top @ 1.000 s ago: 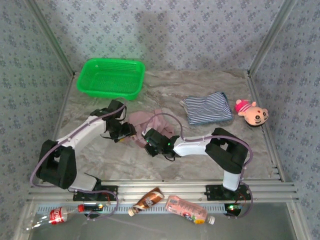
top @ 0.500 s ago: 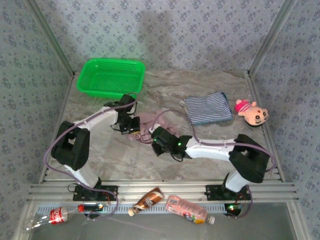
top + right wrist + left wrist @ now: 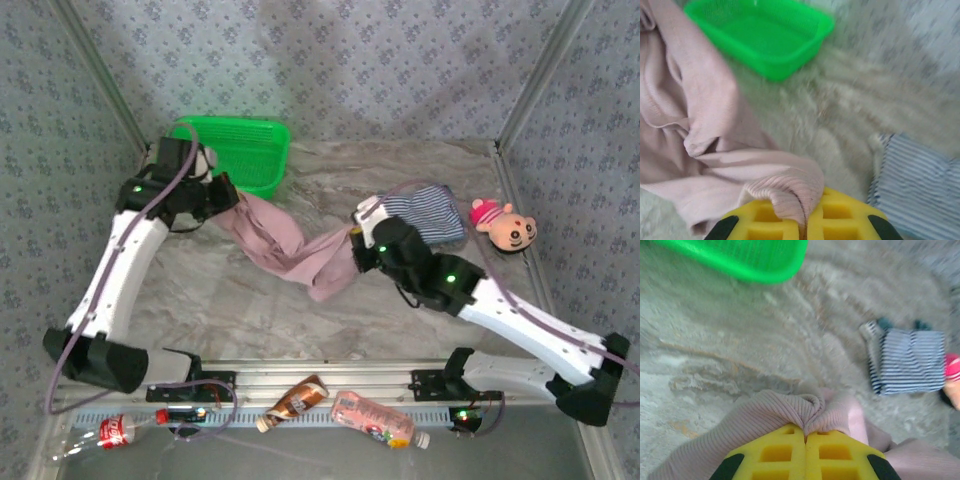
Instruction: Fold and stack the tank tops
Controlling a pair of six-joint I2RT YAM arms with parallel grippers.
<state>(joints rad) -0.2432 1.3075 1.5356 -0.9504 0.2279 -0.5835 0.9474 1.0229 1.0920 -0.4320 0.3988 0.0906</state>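
Top view: dusty pink tank top spans between left claw and right claw over the tabletop. Striped tank top lies folded near right claw.
Left wrist: claw pinching pink ribbed fabric.
Right wrist: claw pinching a pink fold; green basket beyond.

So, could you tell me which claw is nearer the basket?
Left. The left claw sits right by the basket; the right claw is farther off, beside the striped top.

Marbled table bears green basket, striped tank top, plush toy.
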